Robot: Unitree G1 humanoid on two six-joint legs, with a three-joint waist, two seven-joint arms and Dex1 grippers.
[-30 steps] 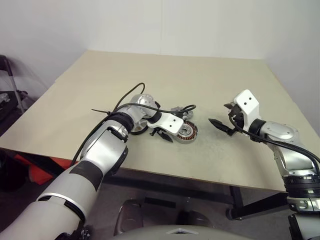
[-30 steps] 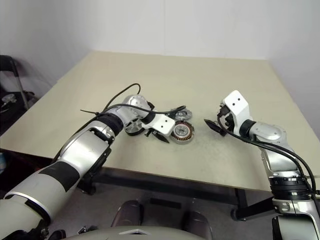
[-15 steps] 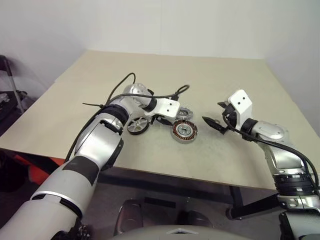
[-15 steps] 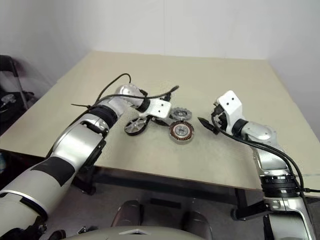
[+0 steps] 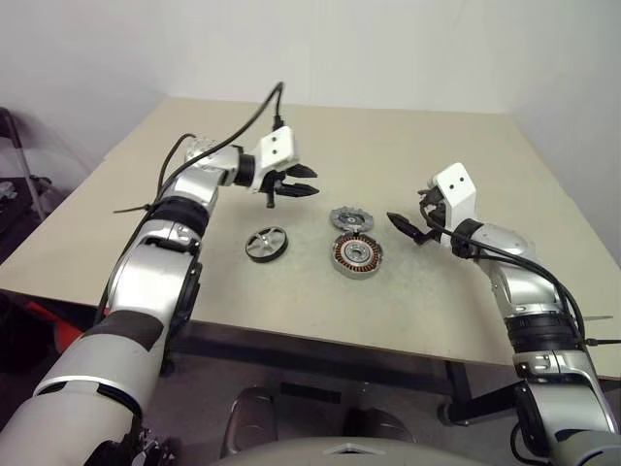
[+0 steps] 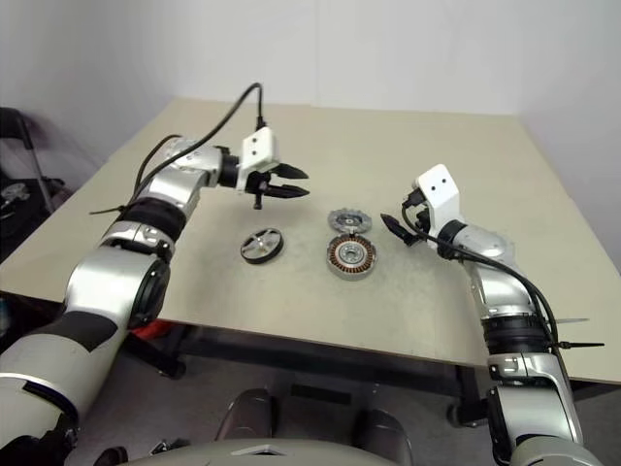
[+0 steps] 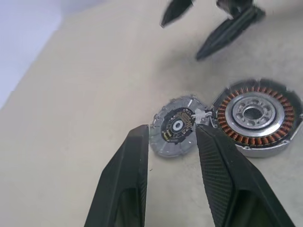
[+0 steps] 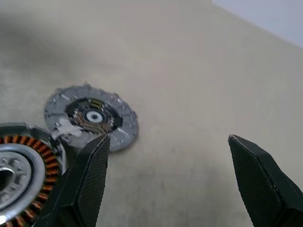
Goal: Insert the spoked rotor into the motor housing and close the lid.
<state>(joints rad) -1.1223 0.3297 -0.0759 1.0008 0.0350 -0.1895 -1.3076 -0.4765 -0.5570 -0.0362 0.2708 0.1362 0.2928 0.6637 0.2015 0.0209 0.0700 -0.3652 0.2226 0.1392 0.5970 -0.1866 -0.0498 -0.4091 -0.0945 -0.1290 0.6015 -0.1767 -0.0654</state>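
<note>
Laid out apart on table [image 5: 466, 320] for assembly: spoked rotor [image 5: 267, 243], motor housing [image 5: 356, 254], lid [image 5: 350, 217] (hinged beside it). Left gripper [image 5: 294, 187] parted, empty; right gripper [image 5: 414, 219] spread wide, empty.

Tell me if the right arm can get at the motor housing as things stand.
Probably yes. The right gripper hangs just beside the motor housing, jaws wide open and empty, with bare table between them. The left gripper is up and away, and the small round plate sits behind the housing.
</note>
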